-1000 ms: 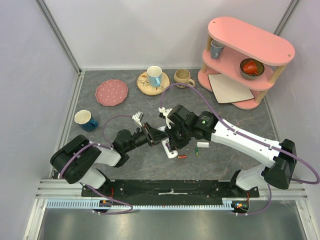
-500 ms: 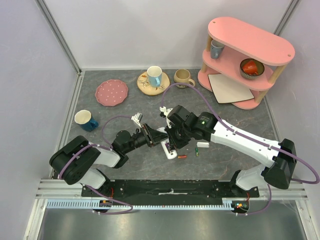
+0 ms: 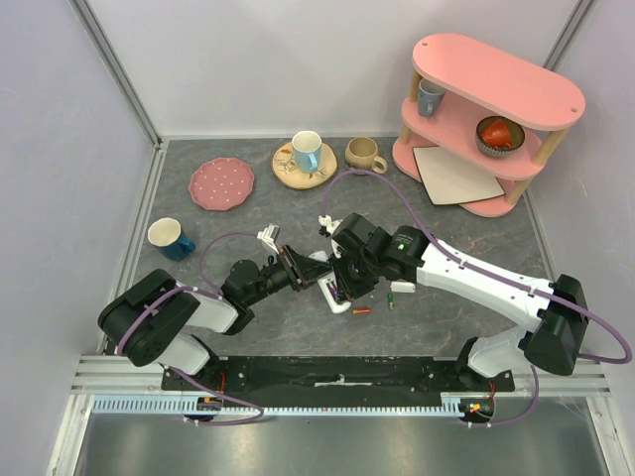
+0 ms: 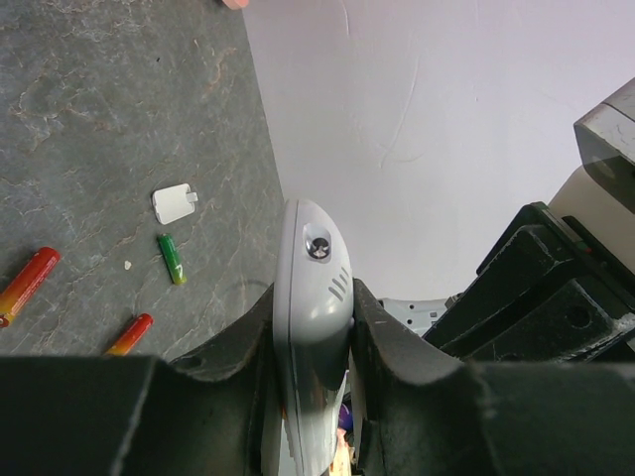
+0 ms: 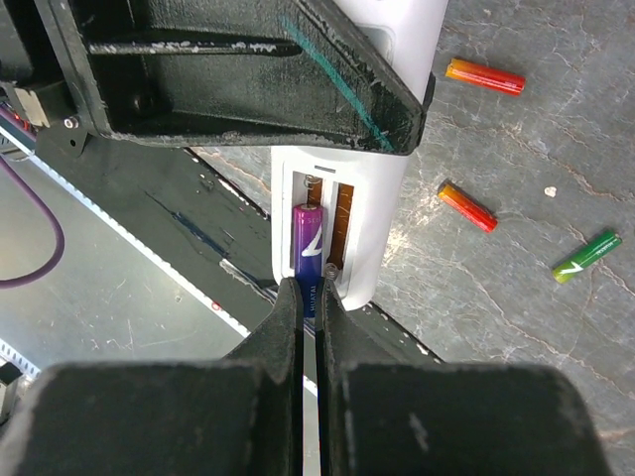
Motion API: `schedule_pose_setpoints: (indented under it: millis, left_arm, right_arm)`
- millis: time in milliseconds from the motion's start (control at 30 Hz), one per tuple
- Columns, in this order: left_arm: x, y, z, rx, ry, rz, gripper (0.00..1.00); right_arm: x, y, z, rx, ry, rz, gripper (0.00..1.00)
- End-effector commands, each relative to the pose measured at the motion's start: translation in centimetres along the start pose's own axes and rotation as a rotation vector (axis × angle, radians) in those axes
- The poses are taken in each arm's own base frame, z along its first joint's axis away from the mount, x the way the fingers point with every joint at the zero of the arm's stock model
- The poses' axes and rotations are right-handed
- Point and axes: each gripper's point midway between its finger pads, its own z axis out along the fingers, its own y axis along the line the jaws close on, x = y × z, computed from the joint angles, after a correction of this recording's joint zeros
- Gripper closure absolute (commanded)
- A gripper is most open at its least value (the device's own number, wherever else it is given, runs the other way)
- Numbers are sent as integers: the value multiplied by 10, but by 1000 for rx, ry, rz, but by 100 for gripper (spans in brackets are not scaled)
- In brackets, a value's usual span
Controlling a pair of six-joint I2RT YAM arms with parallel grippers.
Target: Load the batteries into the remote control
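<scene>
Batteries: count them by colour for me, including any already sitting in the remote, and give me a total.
Red-orange batteries: 2
Green battery: 1
Purple battery: 1
Total: 4

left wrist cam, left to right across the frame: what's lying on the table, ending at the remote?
large red-orange battery → smaller red-orange battery → green battery → remote control. The white cover tab overlaps the green battery sideways, so it is left out.
</scene>
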Motion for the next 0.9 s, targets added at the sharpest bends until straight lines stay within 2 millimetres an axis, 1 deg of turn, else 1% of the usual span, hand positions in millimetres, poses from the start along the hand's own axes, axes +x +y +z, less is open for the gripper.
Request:
schedule_pose_setpoints:
  millis: [0, 200, 633, 867]
  left_arm:
    - [-17, -89, -11, 366, -91, 168, 98]
    - [-15, -92, -12, 377, -79, 171, 98]
    - [-8, -105, -14, 418, -45, 167, 98]
    - [-6, -112, -14, 438, -38, 167, 98]
  right_arm:
    - [-10, 12, -2, -47, -48, 13, 100]
    - [-21, 15, 2, -55, -105, 51, 100]
    - [-27, 16, 13, -62, -128, 78, 100]
    - [-33, 20, 17, -80, -150, 95, 100]
